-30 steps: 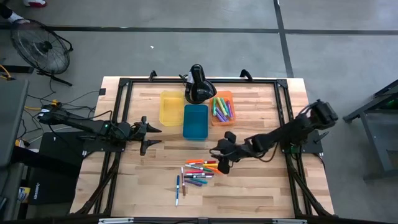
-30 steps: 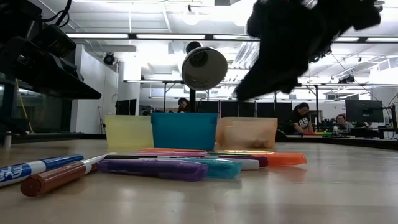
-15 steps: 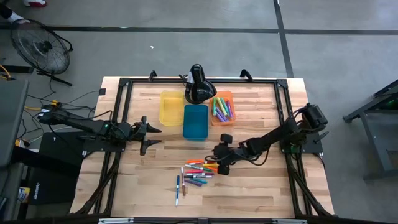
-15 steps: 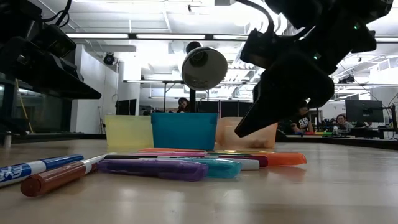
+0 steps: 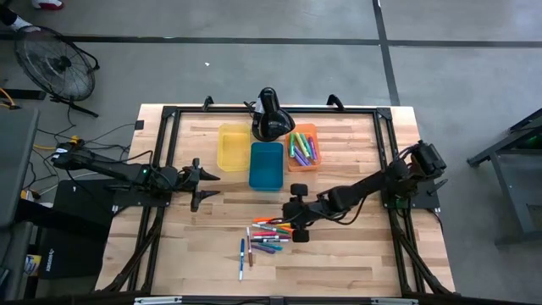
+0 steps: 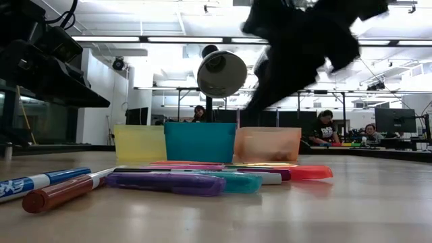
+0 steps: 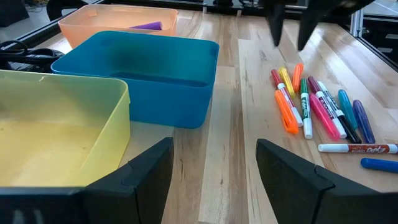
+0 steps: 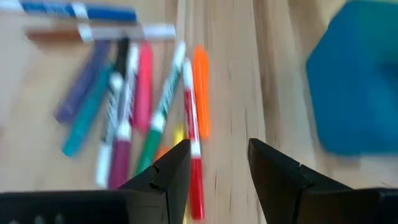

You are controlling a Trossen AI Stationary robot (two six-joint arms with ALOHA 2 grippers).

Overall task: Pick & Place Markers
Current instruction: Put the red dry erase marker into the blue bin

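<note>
Hovering over the right end of the loose cluster of thin coloured plastic markers point(image 5: 269, 235) lying toward the near edge of the light wooden tabletop point(image 5: 356, 263): right gripper point(image 5: 296, 223), fingers apart, gripping nothing. Waiting near the left edge with fingers spread wide and empty: left gripper point(image 5: 206, 186). Sitting in a row toward the far edge: translucent yellow rectangular plastic bin point(image 5: 233, 146), blue rectangular plastic bin point(image 5: 266, 164), and orange rectangular plastic bin point(image 5: 302, 148) holding several more markers.
</note>
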